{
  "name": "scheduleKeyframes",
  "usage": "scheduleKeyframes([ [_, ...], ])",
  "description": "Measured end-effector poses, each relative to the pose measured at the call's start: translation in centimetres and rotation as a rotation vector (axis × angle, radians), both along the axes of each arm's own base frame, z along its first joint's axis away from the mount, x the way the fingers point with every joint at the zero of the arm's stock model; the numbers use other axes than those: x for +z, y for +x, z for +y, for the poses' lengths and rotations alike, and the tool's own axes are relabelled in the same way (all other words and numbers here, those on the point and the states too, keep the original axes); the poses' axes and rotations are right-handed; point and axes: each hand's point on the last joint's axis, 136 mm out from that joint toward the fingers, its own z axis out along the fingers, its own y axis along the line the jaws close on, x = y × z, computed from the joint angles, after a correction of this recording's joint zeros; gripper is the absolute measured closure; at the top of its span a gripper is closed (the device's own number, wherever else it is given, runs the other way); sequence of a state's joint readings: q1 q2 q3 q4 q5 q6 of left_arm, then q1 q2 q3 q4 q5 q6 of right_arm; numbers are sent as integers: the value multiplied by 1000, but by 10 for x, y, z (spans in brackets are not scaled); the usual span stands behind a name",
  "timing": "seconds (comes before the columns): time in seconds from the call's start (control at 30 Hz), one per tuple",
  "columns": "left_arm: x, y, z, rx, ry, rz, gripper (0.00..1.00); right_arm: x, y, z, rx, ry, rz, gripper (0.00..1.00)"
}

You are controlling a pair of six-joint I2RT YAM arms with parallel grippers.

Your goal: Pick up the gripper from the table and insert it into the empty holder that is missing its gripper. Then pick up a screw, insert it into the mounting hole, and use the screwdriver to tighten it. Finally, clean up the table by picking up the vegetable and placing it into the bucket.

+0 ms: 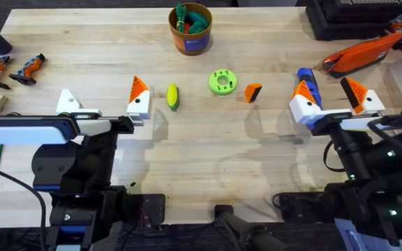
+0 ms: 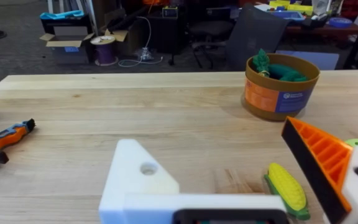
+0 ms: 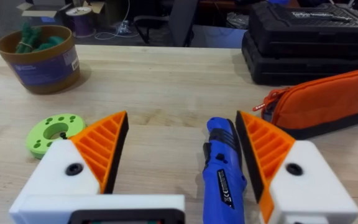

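While both arms rested low at the near edge of the table [image 1: 201, 174], the left gripper [image 1: 103, 104] had its fingers spread wide with nothing between them: one finger was the empty holder [image 1: 67, 102], a bare white base with a dark dot, and the other was a white base bearing an orange ribbed triangle [image 1: 138, 88]. From the left wrist view the empty holder [image 2: 138, 177] stood apart from the tipped finger [image 2: 328, 162], and the vegetable [image 2: 286, 186], yellow with a green end, lay on the wood just beside that tipped finger. Seen from overhead, the vegetable [image 1: 172, 96] sat just right of the left gripper's tipped finger, the green disc [image 1: 222, 81] lay further right, and the gripper [image 1: 253, 92], a small orange wedge with a dark face, rested on the table just beside the disc and well apart from the empty holder. The bucket [image 1: 190, 29] stood at the far side of the table with green items inside it. The right gripper [image 1: 333, 101] was also open wide, both of its fingers carrying orange tips, and the screwdriver [image 1: 307, 82] lay on the table between them, close against one finger. In the right wrist view the screwdriver [image 3: 224, 168] sat just beside one orange pad [image 3: 263, 149], though contact could not be judged. An orange pouch [image 1: 358, 56] lay at the far right.
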State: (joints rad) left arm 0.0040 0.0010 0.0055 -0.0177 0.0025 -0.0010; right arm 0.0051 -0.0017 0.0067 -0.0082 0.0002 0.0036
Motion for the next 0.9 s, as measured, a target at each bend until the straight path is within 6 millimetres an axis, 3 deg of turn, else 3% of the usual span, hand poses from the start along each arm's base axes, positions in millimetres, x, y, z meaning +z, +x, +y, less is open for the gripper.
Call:
scheduleKeyframes([
  [0.5,0,0,0,0,0,0,15,4,0,0,3,1,-17,10],
  [0.67,8,-3,0,0,-11,9,15,41,-1,2,10,2,-149,9],
  [0.73,23,-8,0,0,-14,6,15,59,-4,2,13,2,-179,10],
  [0.9,82,-27,0,0,-16,-19,15,127,-28,3,18,5,-243,9],
])
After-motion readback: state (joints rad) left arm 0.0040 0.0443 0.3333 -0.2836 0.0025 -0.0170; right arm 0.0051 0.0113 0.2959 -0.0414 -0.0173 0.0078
